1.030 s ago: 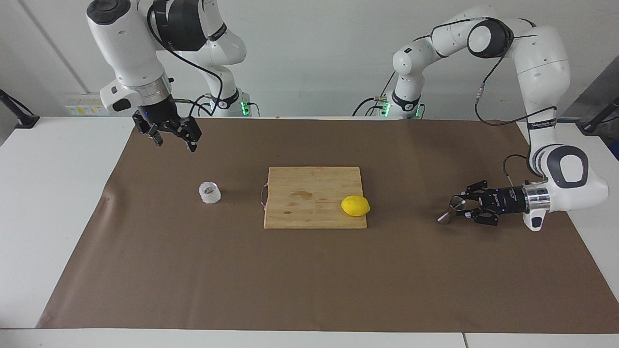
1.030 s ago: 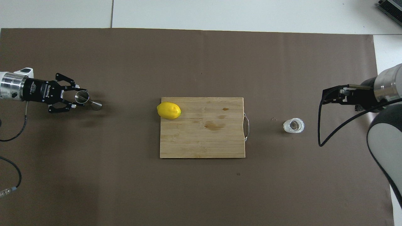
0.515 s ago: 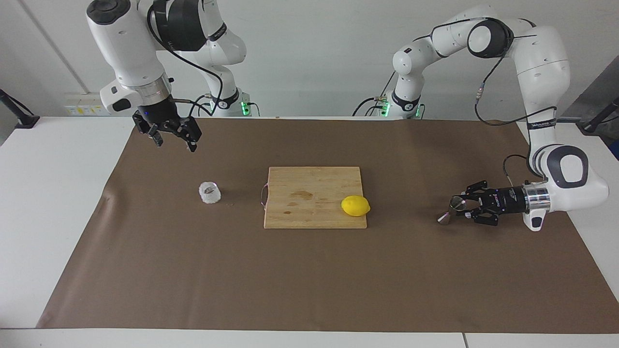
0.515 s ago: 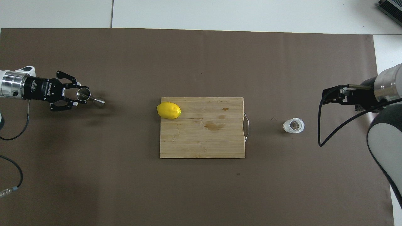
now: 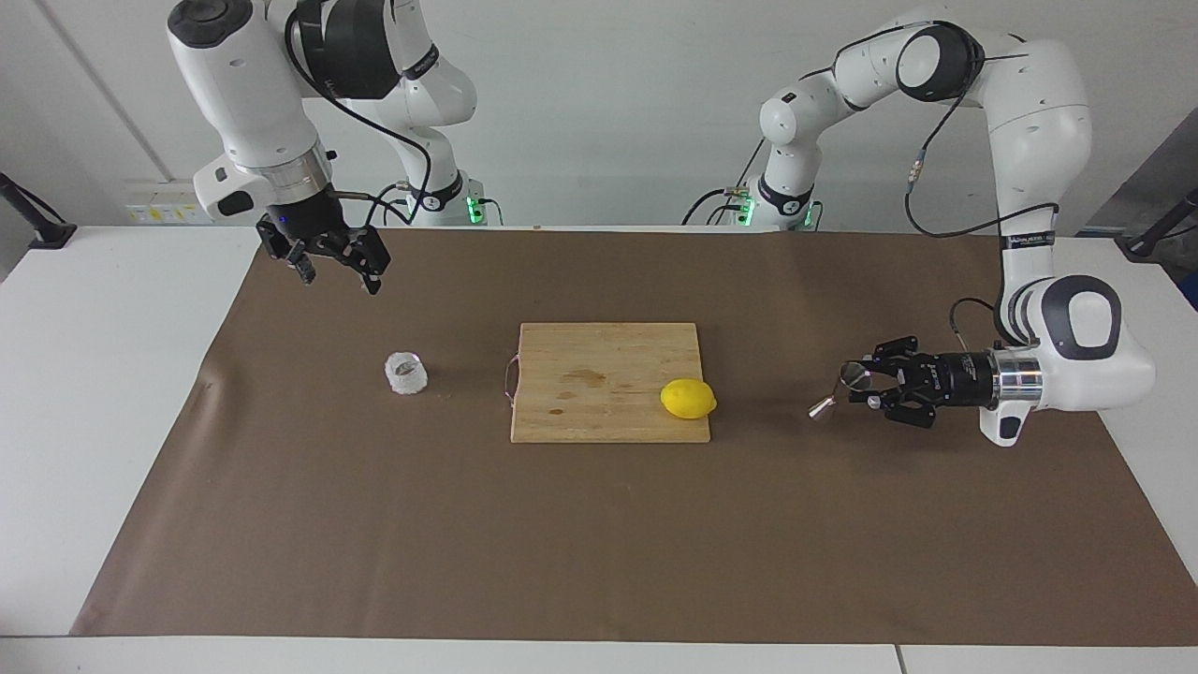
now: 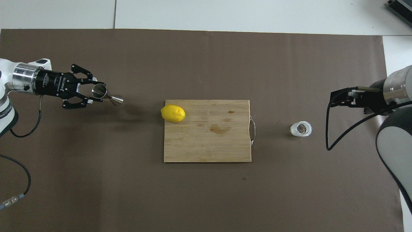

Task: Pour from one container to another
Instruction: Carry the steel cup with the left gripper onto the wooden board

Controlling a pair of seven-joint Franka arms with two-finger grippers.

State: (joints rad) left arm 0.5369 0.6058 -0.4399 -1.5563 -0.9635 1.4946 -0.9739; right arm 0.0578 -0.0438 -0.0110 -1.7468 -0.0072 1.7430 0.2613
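My left gripper (image 5: pixel 859 385) is shut on the upper cup of the small metal jigger (image 5: pixel 824 405). It holds the jigger tilted and high over the brown mat, toward the left arm's end of the table. The jigger also shows in the overhead view (image 6: pixel 112 97), in the same gripper (image 6: pixel 96 93). The clear faceted glass tumbler (image 5: pixel 406 373) stands upright on the mat beside the board, toward the right arm's end; it also shows in the overhead view (image 6: pixel 301 129). My right gripper (image 5: pixel 335 270) is open, empty and raised over the mat, apart from the glass.
A wooden cutting board (image 5: pixel 599 360) with a metal handle lies mid-table between glass and jigger. A yellow lemon (image 5: pixel 688 398) rests on the board's corner toward the jigger. A brown mat (image 5: pixel 599 543) covers the white table.
My left gripper has carried the jigger over the mat toward the cutting board and lemon. The right arm, the glass and the lemon have not moved.
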